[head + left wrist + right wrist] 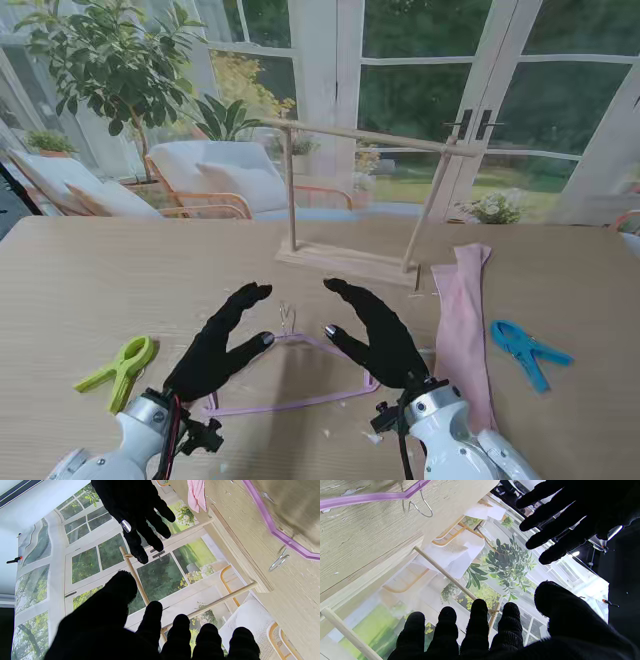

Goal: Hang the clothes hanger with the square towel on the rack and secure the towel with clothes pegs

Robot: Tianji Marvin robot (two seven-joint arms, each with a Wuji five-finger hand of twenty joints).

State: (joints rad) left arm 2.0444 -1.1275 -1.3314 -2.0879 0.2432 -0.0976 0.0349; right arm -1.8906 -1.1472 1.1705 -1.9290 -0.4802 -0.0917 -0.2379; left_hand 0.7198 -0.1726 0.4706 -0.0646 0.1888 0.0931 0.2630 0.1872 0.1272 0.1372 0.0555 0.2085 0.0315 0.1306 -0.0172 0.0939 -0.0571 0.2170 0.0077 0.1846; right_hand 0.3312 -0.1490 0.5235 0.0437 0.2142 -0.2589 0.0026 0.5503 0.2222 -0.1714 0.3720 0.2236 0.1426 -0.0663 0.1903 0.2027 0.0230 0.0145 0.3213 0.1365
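Stand view: purple hanger (300, 385) flat on table (80, 290), directly beneath and between both sets of fingertips, wire hook (287, 318) pointing away toward rack (350, 200), long bottom bar running crosswise nearest to me. Left hand (218, 345) over one shoulder of the frame, right hand (375, 335) over the other; both spread, fingers apart, gripping nothing, palms turned toward each other with thumbs low. Neither clearly nearer; hook lies in the gap midway between the two thumbs.

Left wrist view: hook (278, 561) and purple frame (280, 533) well below the fingertips, not touched; rack base edge beyond. Right wrist view: same hook (420, 505) and bar (370, 497) equally untouched.

Pink towel (462, 325) laid out lengthwise, outboard of right-hand fingers, long axis running front to back, so likely the right hand's pick. Blue peg (528, 350) farther out past the towel; green peg (120, 368) outboard of left hand, well apart from hanger.

Open tabletop ahead of fingertips up to rack base; rack rail higher and farther on, nothing hung on it. Judged stage: start, nothing yet grasped.
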